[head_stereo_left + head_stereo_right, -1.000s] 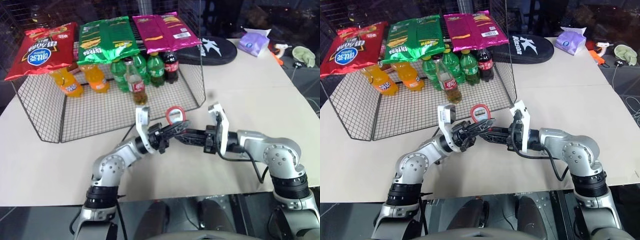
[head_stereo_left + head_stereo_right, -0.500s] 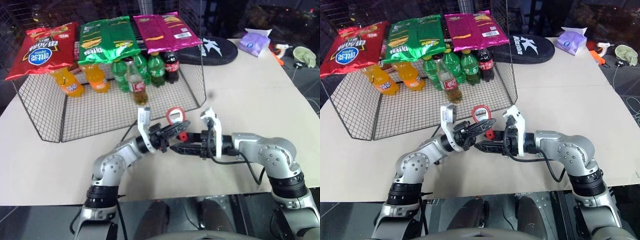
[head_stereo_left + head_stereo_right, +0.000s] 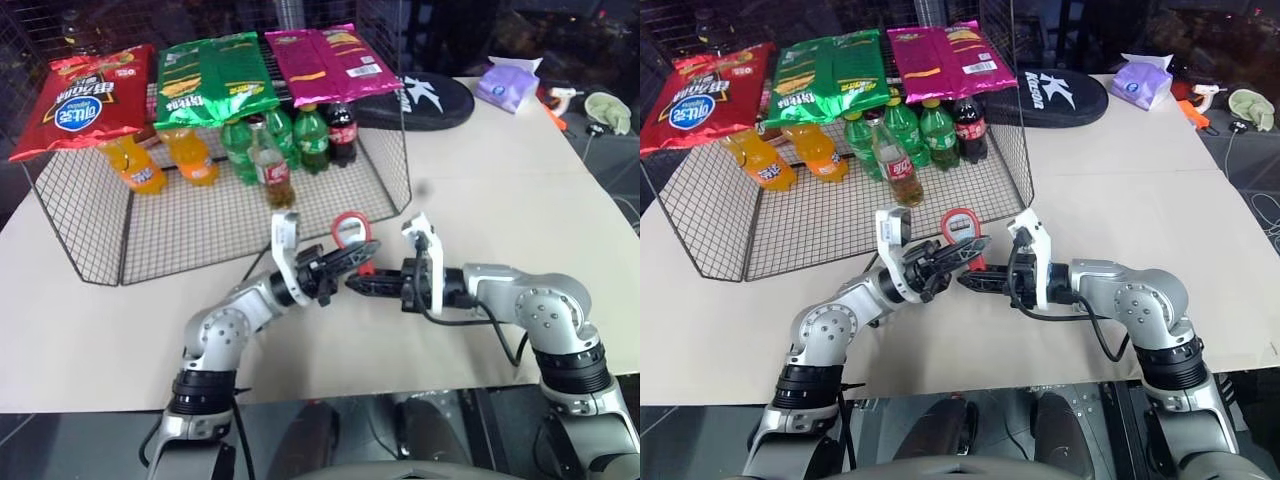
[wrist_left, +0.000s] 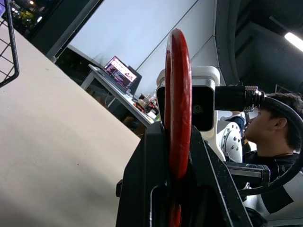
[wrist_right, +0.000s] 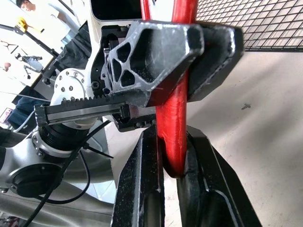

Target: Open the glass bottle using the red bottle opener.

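At upper left we see a red chip bag [image 3: 80,100] with a blue oval logo. The glass bottle [image 3: 270,165], red-labelled, stands in the wire rack [image 3: 200,225]. At centre, our left end effector [image 3: 345,262] and right end effector [image 3: 362,283] both clamp the red bottle opener [image 3: 349,233]. A black case [image 3: 420,100] lettered "K" lies upper right.

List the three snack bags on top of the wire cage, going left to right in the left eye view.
Red snack bag → green snack bag → magenta snack bag.
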`<state>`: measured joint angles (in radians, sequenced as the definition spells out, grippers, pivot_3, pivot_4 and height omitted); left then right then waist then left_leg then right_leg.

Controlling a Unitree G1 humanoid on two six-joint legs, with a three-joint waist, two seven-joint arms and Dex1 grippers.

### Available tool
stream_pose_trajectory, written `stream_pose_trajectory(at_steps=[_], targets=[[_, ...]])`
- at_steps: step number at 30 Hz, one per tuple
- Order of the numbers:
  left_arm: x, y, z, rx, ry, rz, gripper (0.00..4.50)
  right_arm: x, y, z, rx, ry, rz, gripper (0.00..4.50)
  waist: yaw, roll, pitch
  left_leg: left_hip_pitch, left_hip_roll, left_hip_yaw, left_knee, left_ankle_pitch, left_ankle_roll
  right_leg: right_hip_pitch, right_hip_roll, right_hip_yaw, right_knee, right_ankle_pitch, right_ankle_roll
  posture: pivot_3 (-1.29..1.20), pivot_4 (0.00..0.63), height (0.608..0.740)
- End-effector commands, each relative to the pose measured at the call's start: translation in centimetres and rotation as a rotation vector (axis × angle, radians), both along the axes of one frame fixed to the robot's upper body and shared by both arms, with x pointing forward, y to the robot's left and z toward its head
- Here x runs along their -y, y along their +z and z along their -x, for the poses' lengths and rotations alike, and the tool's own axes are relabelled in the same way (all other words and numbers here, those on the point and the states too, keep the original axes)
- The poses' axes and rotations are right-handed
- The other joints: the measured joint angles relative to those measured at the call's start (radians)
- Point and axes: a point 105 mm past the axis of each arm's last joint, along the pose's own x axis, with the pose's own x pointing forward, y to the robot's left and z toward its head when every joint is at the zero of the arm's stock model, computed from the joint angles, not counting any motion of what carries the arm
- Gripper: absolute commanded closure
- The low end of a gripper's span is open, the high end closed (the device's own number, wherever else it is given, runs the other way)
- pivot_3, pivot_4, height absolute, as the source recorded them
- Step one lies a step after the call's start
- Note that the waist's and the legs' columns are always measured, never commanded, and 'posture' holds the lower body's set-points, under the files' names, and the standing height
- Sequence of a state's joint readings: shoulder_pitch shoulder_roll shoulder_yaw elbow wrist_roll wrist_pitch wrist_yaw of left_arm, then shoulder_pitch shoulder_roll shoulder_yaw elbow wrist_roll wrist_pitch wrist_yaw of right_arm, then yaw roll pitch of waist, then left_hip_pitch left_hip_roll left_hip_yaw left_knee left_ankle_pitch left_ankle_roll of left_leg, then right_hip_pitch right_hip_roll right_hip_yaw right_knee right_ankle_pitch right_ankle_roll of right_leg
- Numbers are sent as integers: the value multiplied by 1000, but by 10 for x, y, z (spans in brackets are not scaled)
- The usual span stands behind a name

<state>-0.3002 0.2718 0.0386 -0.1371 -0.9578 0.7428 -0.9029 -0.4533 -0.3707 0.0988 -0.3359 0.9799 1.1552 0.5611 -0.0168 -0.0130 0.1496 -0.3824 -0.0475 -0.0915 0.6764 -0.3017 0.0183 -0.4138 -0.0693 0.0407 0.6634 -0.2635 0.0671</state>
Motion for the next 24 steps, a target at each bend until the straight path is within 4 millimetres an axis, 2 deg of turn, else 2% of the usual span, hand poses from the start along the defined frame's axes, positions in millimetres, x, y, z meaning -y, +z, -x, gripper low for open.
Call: stream_pose_trajectory(at_steps=[1, 9, 10, 11, 14, 17, 21, 24], targets=[[3, 0, 2, 2, -8, -28, 4500, -6, 12, 5, 35, 29, -34, 4480, 0, 0, 0, 0, 0, 0, 0, 0, 0, 0, 0, 0, 0, 0, 0, 0, 150, 740], [4, 4, 5, 23, -34, 1, 4500, -5, 11, 6, 18, 34, -41, 4480, 0, 0, 0, 0, 0, 0, 0, 0, 0, 0, 0, 0, 0, 0, 0, 0, 150, 740], [3, 6, 4, 33, -22, 2, 3700, -6, 11, 6, 18, 34, -42, 4500, 0, 0, 0, 0, 0, 0, 0, 0, 0, 0, 0, 0, 0, 0, 0, 0, 150, 740], [2, 6, 1, 43, 0, 0, 3563, -6, 11, 6, 17, 33, -43, 4500, 0, 0, 0, 0, 0, 0, 0, 0, 0, 0, 0, 0, 0, 0, 0, 0, 150, 740], [0, 6, -1, 60, 27, -4, 2162, -5, 11, 2, 32, 2, -41, 4500, 0, 0, 0, 0, 0, 0, 0, 0, 0, 0, 0, 0, 0, 0, 0, 0, 150, 740], [-2, 2, 8, 65, -18, -17, 2162, 1, 9, -11, 78, -88, -29, 4500, -1, 0, 0, 0, 0, 0, 0, 0, 0, 0, 0, 0, 0, 0, 0, 0, 150, 740], [-10, -5, 12, 66, 5, -51, 2162, 13, 8, -12, 92, -129, -46, 4500, 1, 0, 0, 0, 0, 0, 0, 0, 0, 0, 0, 0, 0, 0, 0, 0, 150, 740], [-21, -9, 13, 71, 57, -83, 2162, 31, -3, -15, 95, -199, 0, 4500, 3, 0, 0, 0, 0, 0, 0, 0, 0, 0, 0, 0, 0, 0, 0, 0, 150, 740]])
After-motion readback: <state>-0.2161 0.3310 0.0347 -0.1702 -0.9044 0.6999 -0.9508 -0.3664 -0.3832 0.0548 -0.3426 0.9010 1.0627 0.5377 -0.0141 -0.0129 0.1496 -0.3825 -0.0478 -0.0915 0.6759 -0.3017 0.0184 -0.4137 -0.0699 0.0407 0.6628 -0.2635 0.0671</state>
